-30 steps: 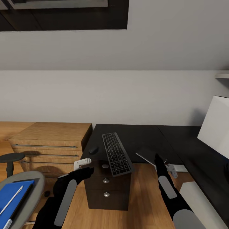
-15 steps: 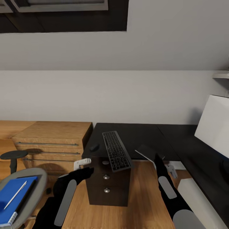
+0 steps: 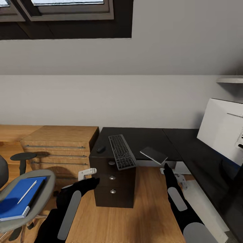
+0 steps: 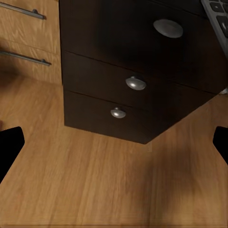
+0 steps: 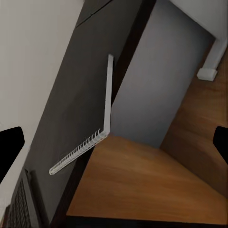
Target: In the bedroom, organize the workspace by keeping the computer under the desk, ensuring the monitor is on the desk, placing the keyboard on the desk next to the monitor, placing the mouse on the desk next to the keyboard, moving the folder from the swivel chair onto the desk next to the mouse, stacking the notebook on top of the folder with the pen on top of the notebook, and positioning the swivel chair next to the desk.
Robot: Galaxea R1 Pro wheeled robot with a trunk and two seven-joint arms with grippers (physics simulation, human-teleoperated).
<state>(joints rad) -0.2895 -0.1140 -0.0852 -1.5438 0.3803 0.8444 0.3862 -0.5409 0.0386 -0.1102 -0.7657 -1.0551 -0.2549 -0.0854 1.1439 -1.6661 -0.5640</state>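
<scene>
At lower left, the folder [image 3: 18,200] lies on the swivel chair [image 3: 45,182] with the pen [image 3: 27,191] on top. The left hand [image 3: 88,176] hangs wide and empty before the black drawers [image 3: 113,182]. On the desk [image 3: 148,140], the mouse [image 3: 101,149], keyboard [image 3: 122,156] and notebook [image 3: 154,155] overhang the front edge. The right hand [image 3: 175,177] is wide, empty. The monitor [image 3: 221,130] stands at right.

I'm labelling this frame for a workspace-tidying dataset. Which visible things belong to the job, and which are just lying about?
Job:
black flat keyboard
small dark mouse
thin dark grey notebook
bright blue folder
slim white pen
grey swivel chair
black desk
grey-white-backed monitor

Lying about:
wooden chest
dark-framed skylight
</scene>
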